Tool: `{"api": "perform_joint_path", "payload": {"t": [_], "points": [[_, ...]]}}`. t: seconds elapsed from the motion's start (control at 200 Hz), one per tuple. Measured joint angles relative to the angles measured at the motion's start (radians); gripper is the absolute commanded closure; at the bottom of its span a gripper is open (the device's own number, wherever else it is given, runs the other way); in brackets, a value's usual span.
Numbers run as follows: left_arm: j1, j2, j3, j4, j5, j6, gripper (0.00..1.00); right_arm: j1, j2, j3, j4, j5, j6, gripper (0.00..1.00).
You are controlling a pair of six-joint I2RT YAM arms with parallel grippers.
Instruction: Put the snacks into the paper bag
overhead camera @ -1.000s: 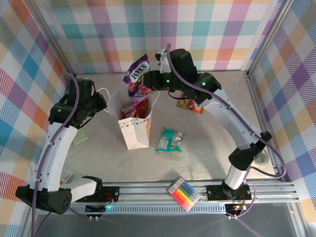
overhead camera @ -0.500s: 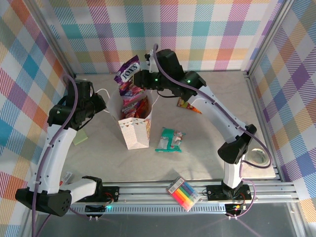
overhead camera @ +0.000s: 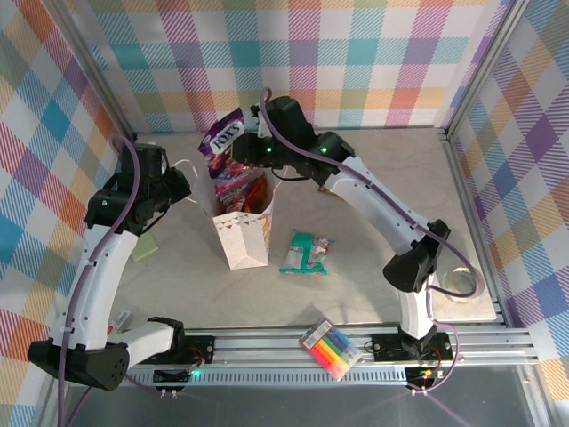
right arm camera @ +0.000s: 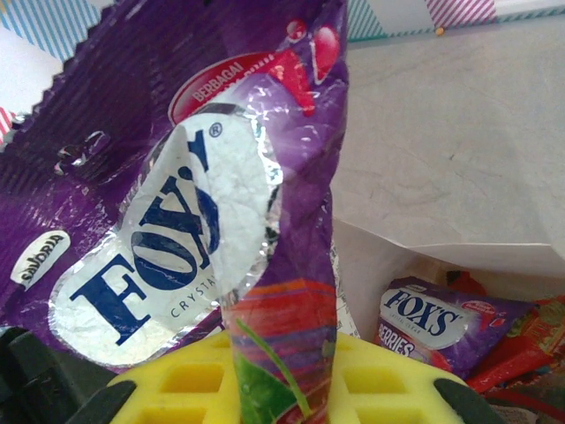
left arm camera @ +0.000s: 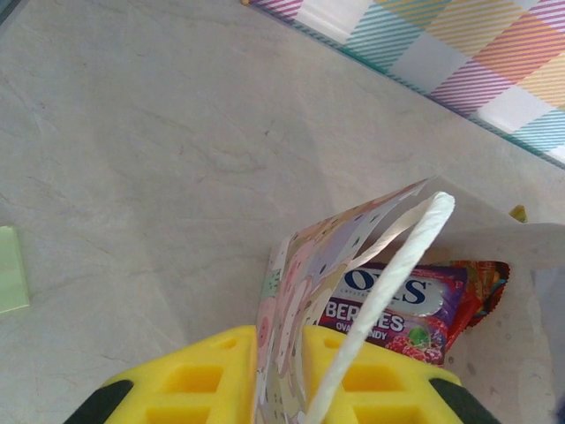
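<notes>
Right gripper [right arm camera: 282, 375]: closed on glossy purple foil candy bag [right arm camera: 203, 177], held over the open mouth of white printed paper gift bag [overhead camera: 242, 238]. Left gripper [left arm camera: 281, 375]: clamped on that bag's side wall. Teal plastic packet [overhead camera: 307, 252]: flat on grey tabletop [overhead camera: 382, 205], beside bag.

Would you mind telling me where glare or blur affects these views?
Right wrist: glare whitens the logo on the held purple candy bag. Left wrist: the rope handle near the lens looks slightly soft, the table sharp. Top external: even light, only faint shadows.
</notes>
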State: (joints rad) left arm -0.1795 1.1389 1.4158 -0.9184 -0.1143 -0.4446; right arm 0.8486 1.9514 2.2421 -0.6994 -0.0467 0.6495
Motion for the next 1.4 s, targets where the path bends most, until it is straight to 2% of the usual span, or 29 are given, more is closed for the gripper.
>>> {"api": "perform_joint_path", "payload": {"t": [0.745, 0.805, 0.93, 1.085, 1.4], "points": [[0.006, 0.000, -0.006, 0.005, 0.009, 0.000, 0.79, 0.058, 0.039, 0.010, -0.080, 0.093, 0.005, 0.72], [0.006, 0.000, -0.006, 0.005, 0.010, 0.000, 0.79, 0.058, 0.039, 0.010, -0.088, 0.093, 0.005, 0.68], [0.006, 0.000, -0.006, 0.005, 0.012, 0.000, 0.79, 0.063, 0.031, -0.006, -0.086, 0.108, 0.016, 0.54], [0.006, 0.000, -0.006, 0.005, 0.016, 0.000, 0.79, 0.069, -0.044, -0.114, -0.081, 0.135, 0.013, 0.50], [0.006, 0.006, -0.005, 0.005, 0.036, 0.000, 0.79, 0.072, -0.177, -0.125, -0.089, 0.208, -0.076, 0.45]]}}
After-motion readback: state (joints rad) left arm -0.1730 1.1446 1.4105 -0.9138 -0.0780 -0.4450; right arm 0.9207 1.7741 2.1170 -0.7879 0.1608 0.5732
